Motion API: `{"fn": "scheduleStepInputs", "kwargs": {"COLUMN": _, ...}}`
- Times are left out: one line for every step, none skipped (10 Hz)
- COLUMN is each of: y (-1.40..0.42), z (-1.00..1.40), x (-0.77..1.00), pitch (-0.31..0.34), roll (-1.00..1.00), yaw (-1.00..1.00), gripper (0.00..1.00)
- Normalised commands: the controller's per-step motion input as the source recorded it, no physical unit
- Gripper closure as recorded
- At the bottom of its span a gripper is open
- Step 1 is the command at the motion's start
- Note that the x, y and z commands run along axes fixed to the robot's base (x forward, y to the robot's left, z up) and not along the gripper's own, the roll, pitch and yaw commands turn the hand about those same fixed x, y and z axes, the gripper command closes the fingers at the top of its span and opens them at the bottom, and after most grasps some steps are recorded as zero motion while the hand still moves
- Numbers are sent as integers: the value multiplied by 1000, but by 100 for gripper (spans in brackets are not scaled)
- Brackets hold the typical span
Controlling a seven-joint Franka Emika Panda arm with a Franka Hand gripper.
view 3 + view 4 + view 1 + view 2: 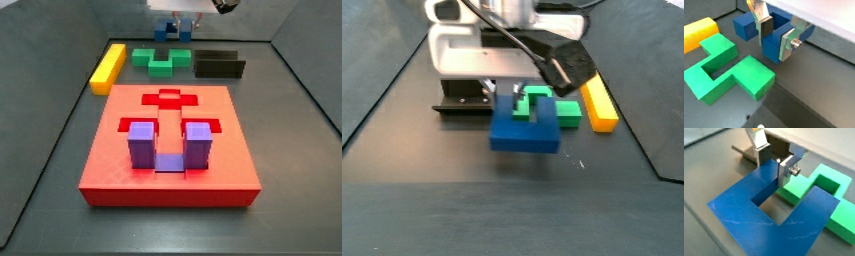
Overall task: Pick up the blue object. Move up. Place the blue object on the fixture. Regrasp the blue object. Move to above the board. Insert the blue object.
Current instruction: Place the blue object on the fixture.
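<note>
The blue object (772,50) is a dark blue U-shaped block. My gripper (775,34) is shut on one of its prongs, with one silver finger inside the U and the other on the outer face. The same grip shows on the blue object (764,213) under the gripper (774,162). In a side view the gripper (174,22) holds the blue object (171,30) at the far end of the floor, behind the green block. The black fixture (218,64) stands beside it. The red board (134,120) lies nearer, away from the gripper. The blue object is off the floor.
A green notched block (724,72) lies right next to the blue object, with a yellow bar (108,66) beyond it. A purple U-shaped block (163,148) sits in the board. The dark side walls enclose the floor. The other side view shows the fixture (465,104) and the yellow bar (599,106).
</note>
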Motion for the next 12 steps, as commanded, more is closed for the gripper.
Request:
{"fn": "scheduleStepInputs", "kwargs": {"y": 60, "z": 480, "x": 529, "pitch": -277, "roll": -989, "yaw": -403, "gripper": 100}}
{"fn": "scheduleStepInputs", "kwargs": {"y": 0, "z": 546, "x": 697, "pitch": -183, "roll": -886, "yaw": -317, "gripper": 100}}
{"fn": "scheduleStepInputs", "kwargs": {"y": -91, "z": 386, "x": 829, "pitch": -166, "roll": -606, "yaw": -223, "gripper": 100}}
{"fn": "scheduleStepInputs", "kwargs": {"y": -117, "z": 311, "x": 780, "pitch": -183, "roll": -643, "yaw": -237, "gripper": 100}}
{"fn": "scheduleStepInputs", "kwargs": {"y": -163, "z": 246, "x": 837, "pitch": -180, "roll": -580, "yaw": -191, "gripper": 100}}
{"fn": "scheduleStepInputs", "kwargs": {"y": -269, "z": 183, "x": 871, "pitch": -120, "roll": -480, "yaw": -140, "gripper": 100}}
{"fn": "scheduleStepInputs", "kwargs": {"y": -403, "z": 211, "x": 774, "pitch": -163, "roll": -349, "yaw": -14, "gripper": 100}}
{"fn": "scheduleStepInputs", "kwargs": {"y": -526, "z": 254, "x": 694, "pitch": -194, "roll": -234, "yaw": 0, "gripper": 100}}
{"fn": "scheduleStepInputs", "kwargs": {"y": -646, "z": 277, "x": 566, "pitch": -134, "roll": -111, "yaw": 154, "gripper": 100}}
{"fn": "scheduleStepInputs", "kwargs": {"y": -534, "z": 163, "x": 566, "pitch": 0, "roll": -80, "yaw": 286, "gripper": 100}}
{"fn": "scheduleStepInputs", "kwargs": {"y": -446, "z": 60, "x": 620, "pitch": 37, "roll": -46, "yaw": 351, "gripper": 100}}
{"fn": "scheduleStepInputs", "kwargs": {"y": -391, "z": 0, "x": 746, "pitch": 109, "roll": -289, "yaw": 260, "gripper": 100}}
